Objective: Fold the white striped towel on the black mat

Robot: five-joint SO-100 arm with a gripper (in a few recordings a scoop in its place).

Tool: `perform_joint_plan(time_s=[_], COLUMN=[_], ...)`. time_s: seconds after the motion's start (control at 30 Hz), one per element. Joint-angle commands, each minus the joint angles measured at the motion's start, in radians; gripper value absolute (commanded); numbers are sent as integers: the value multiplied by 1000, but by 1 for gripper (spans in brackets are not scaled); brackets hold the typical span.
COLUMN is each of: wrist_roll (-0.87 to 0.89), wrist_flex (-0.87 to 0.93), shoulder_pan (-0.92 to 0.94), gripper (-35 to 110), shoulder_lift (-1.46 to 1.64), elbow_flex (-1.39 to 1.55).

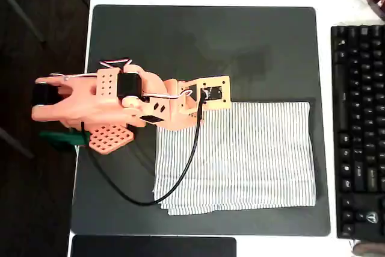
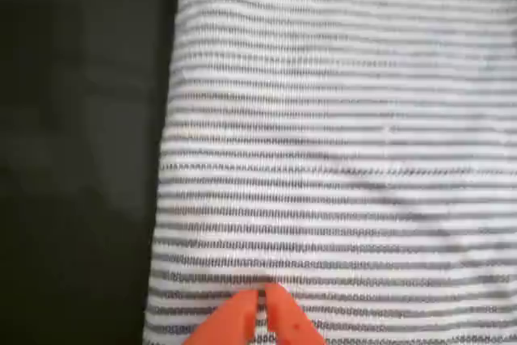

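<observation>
The white striped towel (image 1: 246,154) lies flat on the lower right part of the black mat (image 1: 204,46), with layered edges showing at its lower left. My orange gripper (image 1: 185,118) hovers over the towel's upper left corner, partly hidden under the wrist camera mount. In the wrist view the towel (image 2: 339,143) covers the right side and the mat (image 2: 81,151) the left. The gripper (image 2: 262,305) points at the cloth close to its left edge, its fingertips (image 2: 283,322) pressed together with only a hairline between them. No cloth shows lifted between them.
A black keyboard (image 1: 359,130) lies right of the mat. A smaller dark slab (image 1: 153,247) sits at the table's front edge. The arm's black cable (image 1: 177,179) drapes over the towel's left part. Bare mat stretches above the towel.
</observation>
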Motion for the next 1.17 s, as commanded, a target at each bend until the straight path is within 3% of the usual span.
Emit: perform_joint_plan(time_s=[0.0, 0.13, 0.27, 1.13], wrist_roll=[5, -2, 74, 75], wrist_flex=[40, 153, 153, 153], shoulder_pan=[9, 11, 5, 21], gripper=[0, 0, 0, 0], shoulder_lift=[9, 9, 9, 9], elbow_flex=[17, 17, 17, 17])
